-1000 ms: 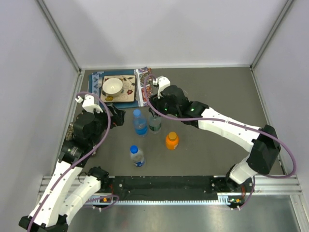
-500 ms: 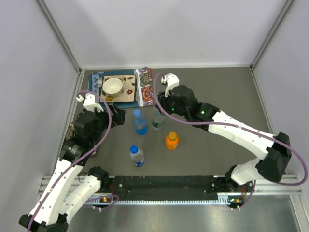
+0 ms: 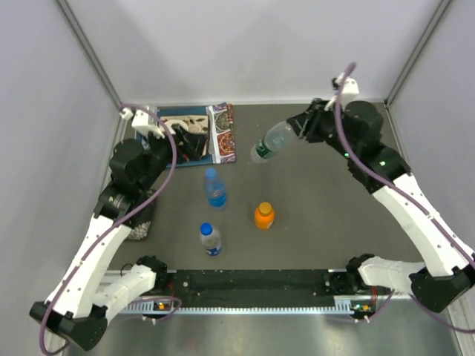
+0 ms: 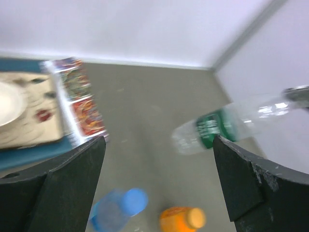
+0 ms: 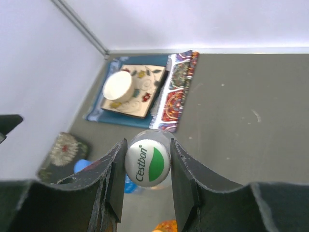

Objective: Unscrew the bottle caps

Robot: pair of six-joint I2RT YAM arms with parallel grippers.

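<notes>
Grey desk fills the overhead view, and the orange bottle stands on it with its orange cap screwed on. Up and to the right of the orange bottle, the right claw holds the greenish bottle off the desk, tilted, with its base pointing down and left. The far blue-capped bottle and the near blue-capped bottle stand upright to the left of the orange bottle. Well beyond it to the upper left, the left claw hangs over a patterned mat.

From the left wrist, the left claw's fingers stand wide apart with nothing between them. The orange bottle sits at the bottom edge with a blue cap just left of it. The greenish bottle hangs in the air above and to the right, its narrow end reaching the right claw at the frame's edge.

From the right wrist, the right claw is closed on the white cap, one finger against each side and the printed top facing the camera. The orange bottle shows at the bottom edge, below the cap. A white bowl on a tray lies far beyond it, to the upper left.
</notes>
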